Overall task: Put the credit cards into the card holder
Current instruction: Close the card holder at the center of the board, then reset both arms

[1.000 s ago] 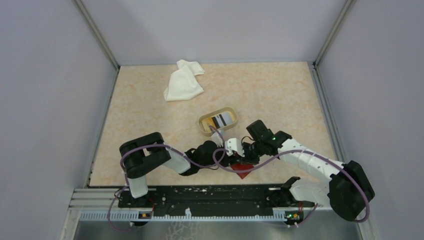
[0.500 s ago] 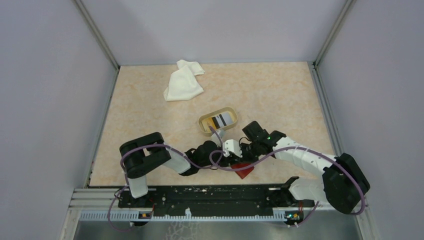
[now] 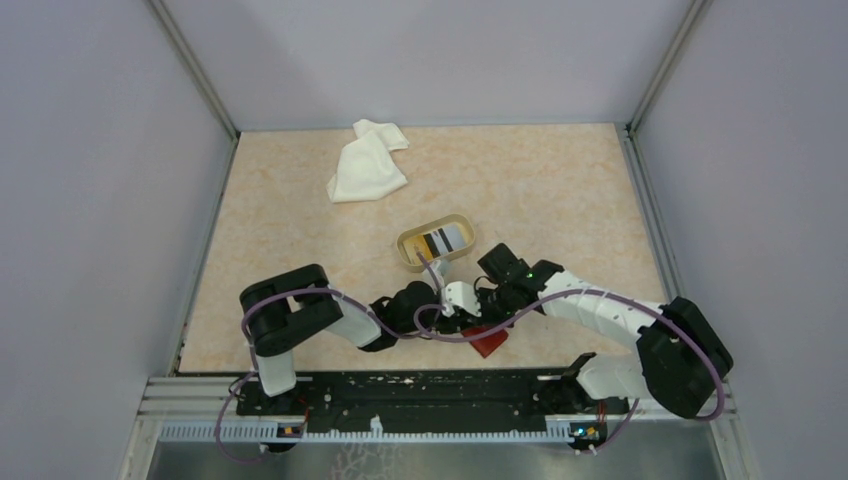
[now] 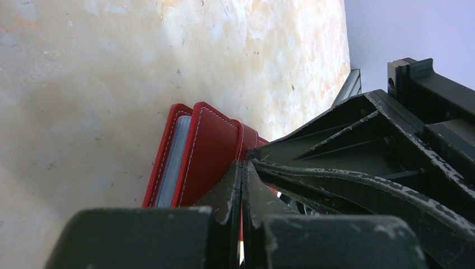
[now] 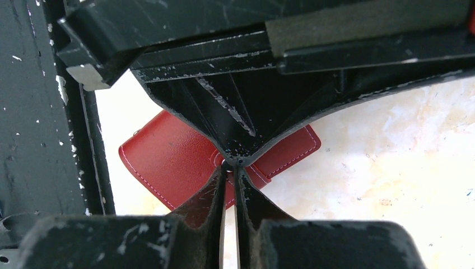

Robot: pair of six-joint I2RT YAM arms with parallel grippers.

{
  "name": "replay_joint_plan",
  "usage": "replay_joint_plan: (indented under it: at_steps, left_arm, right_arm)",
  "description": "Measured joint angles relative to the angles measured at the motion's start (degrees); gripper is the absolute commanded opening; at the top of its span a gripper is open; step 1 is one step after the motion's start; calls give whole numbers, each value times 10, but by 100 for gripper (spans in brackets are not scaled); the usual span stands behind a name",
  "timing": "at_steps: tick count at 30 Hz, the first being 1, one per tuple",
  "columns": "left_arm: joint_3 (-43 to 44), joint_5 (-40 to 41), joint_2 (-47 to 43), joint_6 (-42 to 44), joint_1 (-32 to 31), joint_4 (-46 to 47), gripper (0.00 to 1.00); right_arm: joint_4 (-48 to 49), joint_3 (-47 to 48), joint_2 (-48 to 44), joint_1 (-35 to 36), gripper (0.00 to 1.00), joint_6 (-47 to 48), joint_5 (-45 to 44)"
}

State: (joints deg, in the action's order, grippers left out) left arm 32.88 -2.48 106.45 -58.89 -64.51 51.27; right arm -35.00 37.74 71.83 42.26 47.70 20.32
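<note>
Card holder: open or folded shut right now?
Folded, nearly shut: the card holder has its red covers close together, clear pockets showing only edge-on in the left wrist view.

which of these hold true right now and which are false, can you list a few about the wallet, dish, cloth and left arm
1. The small red leather folding card holder lies on the near side of the tan oval shallow dish. True.
2. The crumpled white cloth sits inside that dish. False: it lies apart, farther back and to the left.
3. Dark-striped plastic cards lie in the dish. True.
4. The left end effector is wide open. False: its jaws are shut.
</note>
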Motion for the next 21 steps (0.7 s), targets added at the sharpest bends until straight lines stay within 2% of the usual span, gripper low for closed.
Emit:
replay_joint_plan:
  at_steps: [2, 3, 5, 8, 11, 17, 19, 21]
  left_arm:
    - [0, -1, 0, 0, 0, 2, 0]
    - [-1, -1, 0, 0, 0, 2, 1]
    - [-2, -1, 0, 0, 0, 5, 8]
    - [-3, -2, -5, 2, 2, 2, 27]
    - [-11, -12, -34, 19, 7, -19, 39]
    - [-28, 4, -170, 86, 19, -127, 60]
    - [-30, 21, -233, 114, 21, -151, 72]
    - [-42, 37, -306, 143, 23, -158, 89]
  right_arm:
    - [-3, 4, 4, 3, 6, 0, -5]
    - [-6, 7, 6, 5, 9, -1, -7]
    - [-10, 10, 8, 5, 22, -2, -6]
    - [-17, 10, 1, -13, 41, -4, 17]
    - [-19, 10, -37, -42, 58, -4, 33]
    - [-11, 10, -174, -121, 85, -12, 54]
    - [-2, 10, -205, -148, 98, -29, 53]
    - [18, 10, -238, -171, 98, -63, 40]
